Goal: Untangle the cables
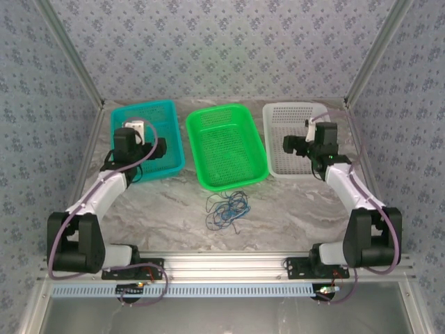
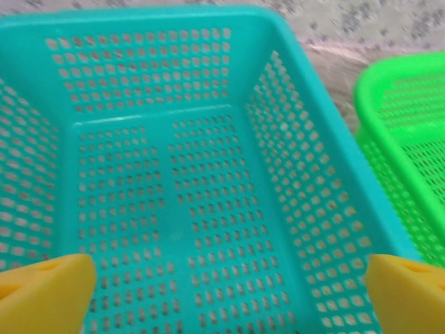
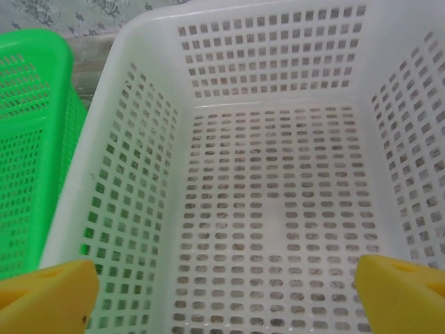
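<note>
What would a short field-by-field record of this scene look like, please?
cables: one loose tangle of thin blue and dark strands on the table, just in front of the green basket; neither gripper touches it
baskets: teal basket left, green basket middle, white basket right; nothing visible inside them
left gripper: open, over the teal basket, holding nothing
right gripper: open, over the white basket, holding nothing
task state: untangling not yet begun

Left arm point(image 1: 104, 189), right arm point(image 1: 348, 182) — white links, black joints, purple cables point(image 1: 399, 243); yellow fingers point(image 2: 42, 292).
</note>
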You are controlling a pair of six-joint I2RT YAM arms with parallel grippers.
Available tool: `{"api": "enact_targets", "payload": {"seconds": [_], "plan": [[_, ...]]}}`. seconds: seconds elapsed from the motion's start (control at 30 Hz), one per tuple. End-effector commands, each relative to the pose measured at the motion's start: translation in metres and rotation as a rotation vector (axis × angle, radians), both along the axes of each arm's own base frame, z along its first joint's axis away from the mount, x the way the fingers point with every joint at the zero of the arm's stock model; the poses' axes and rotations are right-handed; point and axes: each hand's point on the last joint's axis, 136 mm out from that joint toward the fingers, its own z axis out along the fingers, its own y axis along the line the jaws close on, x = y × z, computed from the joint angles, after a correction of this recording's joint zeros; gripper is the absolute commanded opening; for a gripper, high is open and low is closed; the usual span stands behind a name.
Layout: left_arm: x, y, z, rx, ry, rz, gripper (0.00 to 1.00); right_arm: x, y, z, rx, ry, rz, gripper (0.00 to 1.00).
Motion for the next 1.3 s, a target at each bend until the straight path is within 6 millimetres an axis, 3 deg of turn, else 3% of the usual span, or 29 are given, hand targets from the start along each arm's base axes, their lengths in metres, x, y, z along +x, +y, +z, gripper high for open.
{"api": "enact_targets", "payload": {"seconds": [0.0, 0.27, 0.37, 0.53, 0.8, 0.83, 0.9, 1.27], "plan": [[0.004, -0.026, -0.001, -0.079, 0.081, -0.054, 0.99, -0.008, 0.022, -0.014, 0.08, 0.178, 0.023, 0.95], [0.005, -0.099, -0.027, 0.007, 0.205, -0.231, 1.0, -0.002, 0.061, -0.022, 0.083, 0.243, 0.064, 0.94], [0.002, -0.116, -0.034, 0.087, 0.223, -0.259, 0.99, -0.004, 0.071, -0.03, 0.086, 0.267, 0.081, 0.94], [0.005, -0.122, -0.042, 0.09, 0.252, -0.232, 0.99, 0.0, 0.076, -0.044, 0.074, 0.312, 0.061, 0.92], [0.001, -0.136, -0.03, 0.12, 0.225, -0.252, 0.99, 0.012, 0.066, -0.06, 0.047, 0.335, -0.022, 0.85], [0.0, -0.139, -0.029, 0.131, 0.221, -0.257, 0.99, 0.021, 0.067, -0.05, 0.046, 0.309, -0.025, 0.85], [-0.002, -0.143, -0.027, 0.148, 0.217, -0.265, 0.99, 0.028, 0.065, -0.051, 0.041, 0.309, -0.032, 0.84], [-0.021, -0.157, -0.026, 0.126, 0.252, -0.281, 0.99, 0.04, 0.05, -0.067, -0.023, 0.352, -0.008, 0.45]]}}
